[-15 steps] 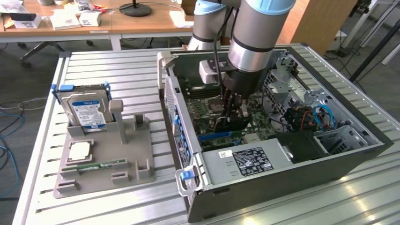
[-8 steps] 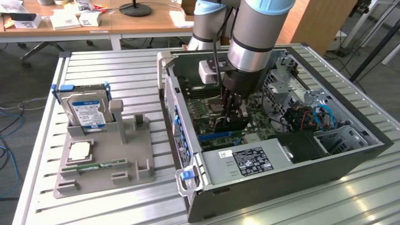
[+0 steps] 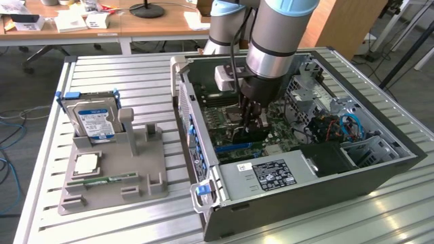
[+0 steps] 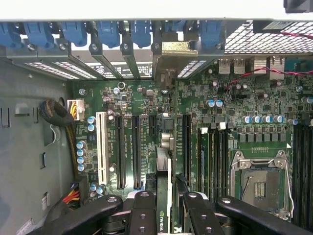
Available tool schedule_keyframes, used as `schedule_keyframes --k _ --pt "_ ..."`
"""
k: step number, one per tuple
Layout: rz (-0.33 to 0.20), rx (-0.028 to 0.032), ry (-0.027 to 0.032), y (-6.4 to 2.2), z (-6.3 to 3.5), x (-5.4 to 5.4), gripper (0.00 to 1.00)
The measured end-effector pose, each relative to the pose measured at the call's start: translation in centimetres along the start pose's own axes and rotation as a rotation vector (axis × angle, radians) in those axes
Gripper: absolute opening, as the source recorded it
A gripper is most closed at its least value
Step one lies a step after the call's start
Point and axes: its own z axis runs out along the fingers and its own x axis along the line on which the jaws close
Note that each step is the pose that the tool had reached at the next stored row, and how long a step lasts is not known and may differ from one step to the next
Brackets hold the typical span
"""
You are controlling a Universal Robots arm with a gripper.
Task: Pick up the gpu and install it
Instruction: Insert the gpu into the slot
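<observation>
**Operator:** Where is the gpu right now?

**Spotter:** In your gripper [image 3: 252, 116]. On the exterior view the arm reaches down into the open computer case [image 3: 379, 168]. The gpu [image 3: 248, 133] is the dark card under the tool, low over the motherboard [image 3: 281, 129], near the middle of the board.

**Operator:** How is the tool set?

**Spotter:** Narrow, clamped on the card from both sides. On your wrist view the black fingers [image 4: 143, 215] flank the gpu [image 4: 164, 171], which you see edge-on and upright. It runs from the gripper [image 4: 165, 200] toward the case's rear wall, where the blue latches [image 4: 107, 34] line the edge.

**Operator:** Is it lined up with anything?

**Spotter:** It stands among the black expansion slots [image 4: 128, 152], with slots on either side of it. Its far end stops short of the rear wall. You cannot tell from these views whether the card's lower edge is down in a slot.

**Operator:** What else is around it?

**Spotter:** The open CPU socket [image 4: 258, 183] sits well apart from the card, toward the board's other side. Outside the case, the grey holder [image 3: 146, 168] on the table [image 3: 48, 152] carries the hard drive [image 3: 93, 119], upright at its far corner.
</observation>
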Motion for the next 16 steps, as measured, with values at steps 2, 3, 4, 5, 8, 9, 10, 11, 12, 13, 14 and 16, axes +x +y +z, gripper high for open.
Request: schedule_keyframes --k 2,3,4,5,8,9,10,11,12,13,14,16 --pt "0.000 0.0001 0.0000 0.07 0.01 0.00 0.26" --pt "0.000 0.0000 0.0000 0.07 0.01 0.00 0.26" --pt "0.000 0.0000 0.0000 0.07 0.01 0.00 0.26" --pt "0.000 0.0000 0.0001 0.07 0.00 0.00 0.26" --pt "0.000 0.0001 -0.0001 0.10 0.01 0.00 0.26" --pt "0.000 0.0000 0.0000 0.12 0.01 0.00 0.26" --pt "0.000 0.0000 0.0000 0.12 0.01 0.00 0.26" --pt "0.000 0.0001 -0.0001 0.12 0.01 0.00 0.26" --pt "0.000 0.0001 -0.0001 0.12 0.01 0.00 0.26" --pt "0.000 0.0001 -0.0001 0.12 0.01 0.00 0.26" --pt "0.000 0.0002 -0.0001 0.13 0.02 0.01 0.26" --pt "0.000 0.0002 -0.0002 0.20 0.04 0.01 0.26"
